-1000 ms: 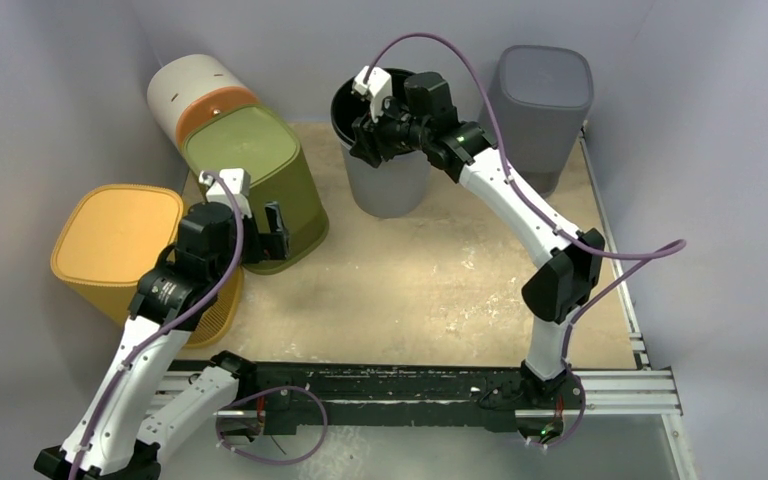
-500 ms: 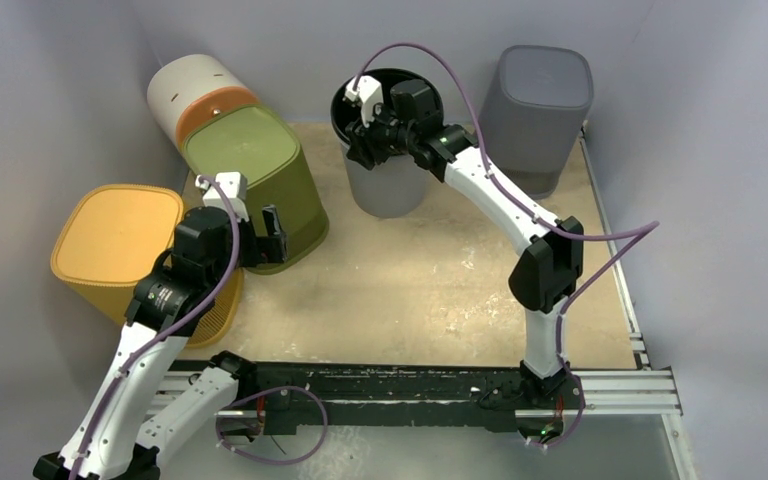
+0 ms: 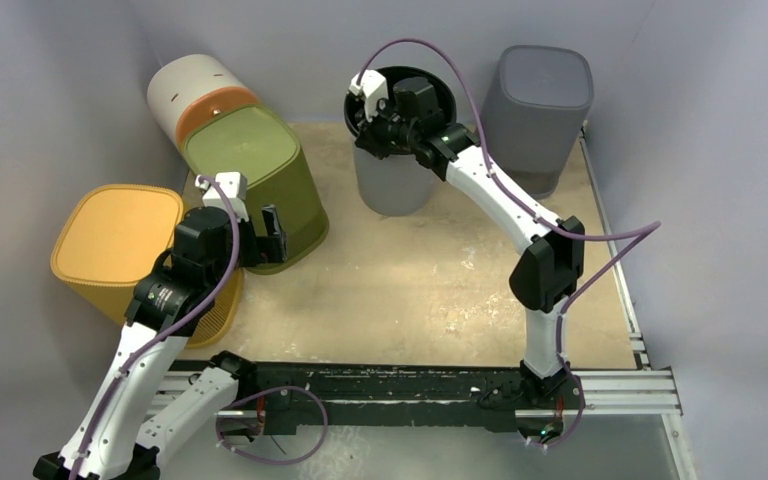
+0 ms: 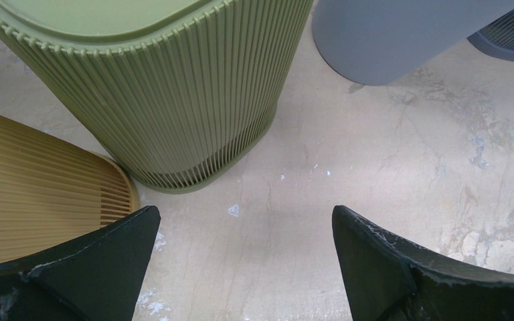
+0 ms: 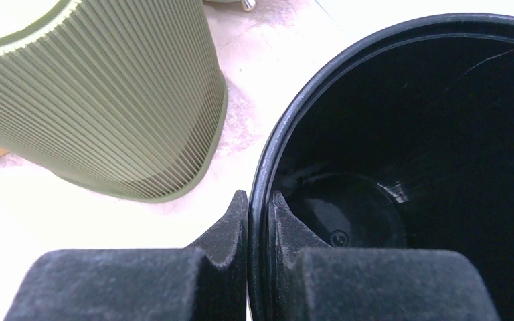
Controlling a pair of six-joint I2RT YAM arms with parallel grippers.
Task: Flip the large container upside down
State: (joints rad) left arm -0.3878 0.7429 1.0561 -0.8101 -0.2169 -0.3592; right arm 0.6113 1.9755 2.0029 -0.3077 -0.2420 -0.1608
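Note:
The large container is a round grey bin (image 3: 392, 185) with a black inside, standing open end up at the back middle of the table. My right gripper (image 3: 368, 118) is shut on its black rim at the left side. In the right wrist view one finger is outside and one inside the rim (image 5: 258, 197), with the black interior (image 5: 408, 134) to the right. My left gripper (image 3: 278, 232) is open and empty, high over the table beside the green bin. Its fingertips (image 4: 127, 234) stand wide apart over bare tabletop.
An upside-down green ribbed bin (image 3: 255, 185) stands left of the grey bin; it also shows in the left wrist view (image 4: 160, 87). A yellow ribbed bin (image 3: 120, 245) is at the left edge, a white and orange cylinder (image 3: 195, 95) behind, and a dark grey bin (image 3: 540, 110) at back right. Walls surround the table.
The grey bin's top has swung to the right, from leaning left to standing straighter, with my right gripper still on its rim. The left arm has barely moved.

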